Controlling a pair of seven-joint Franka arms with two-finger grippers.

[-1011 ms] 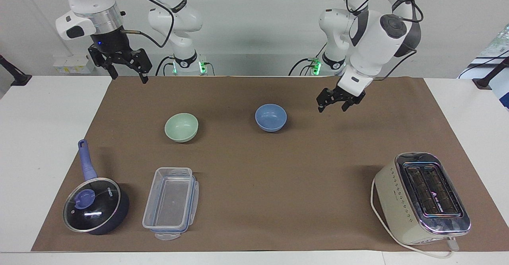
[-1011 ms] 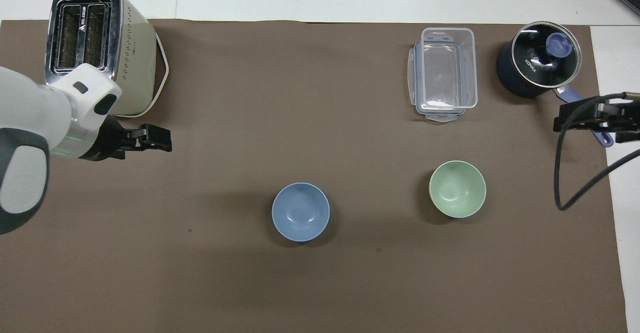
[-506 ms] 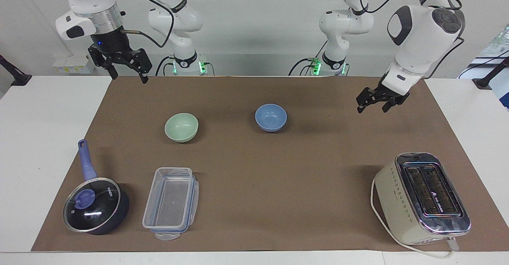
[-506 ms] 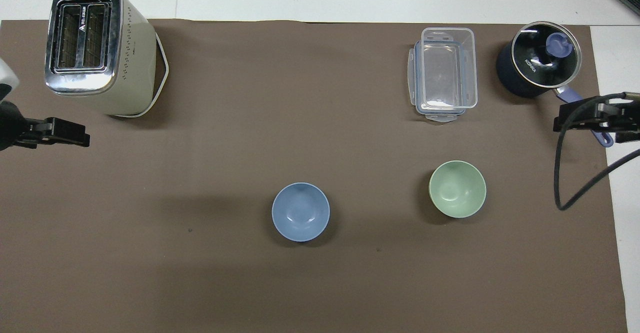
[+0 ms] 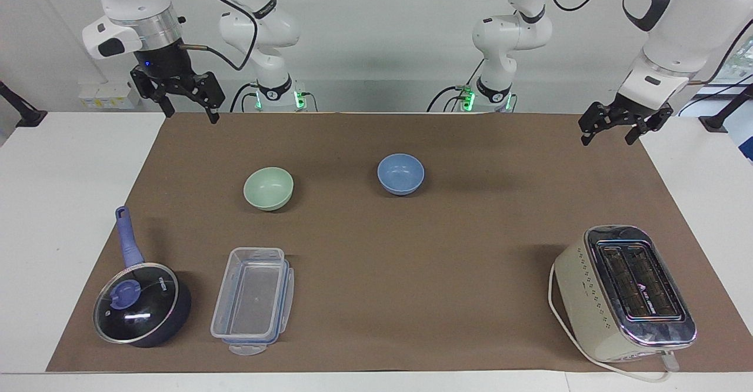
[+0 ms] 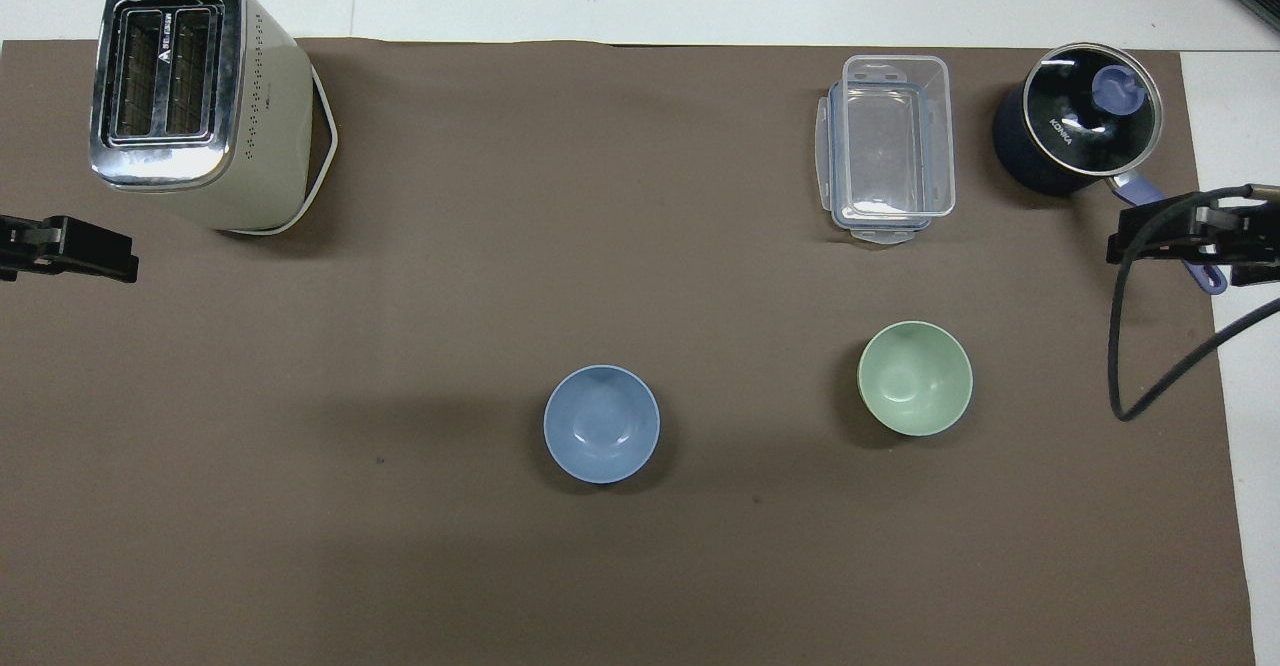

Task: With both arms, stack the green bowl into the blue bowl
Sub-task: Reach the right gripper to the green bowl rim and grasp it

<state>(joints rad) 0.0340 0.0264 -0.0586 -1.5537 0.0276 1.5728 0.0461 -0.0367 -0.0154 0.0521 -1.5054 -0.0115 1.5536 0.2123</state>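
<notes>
Two bowls sit apart on the brown mat, both upright. We see the green bowl at the middle left of the facing view and the blue bowl near its middle. We see the right gripper up in the air at the upper left, fingers spread, holding nothing. The left gripper hangs at the upper right, fingers spread and holding nothing too

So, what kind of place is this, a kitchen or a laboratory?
Most likely a robotics laboratory staged with kitchenware: two white arms are mounted at a white table covered by a brown paper sheet, and a toaster, a lidded saucepan and two bowls lie spread across it.
</notes>
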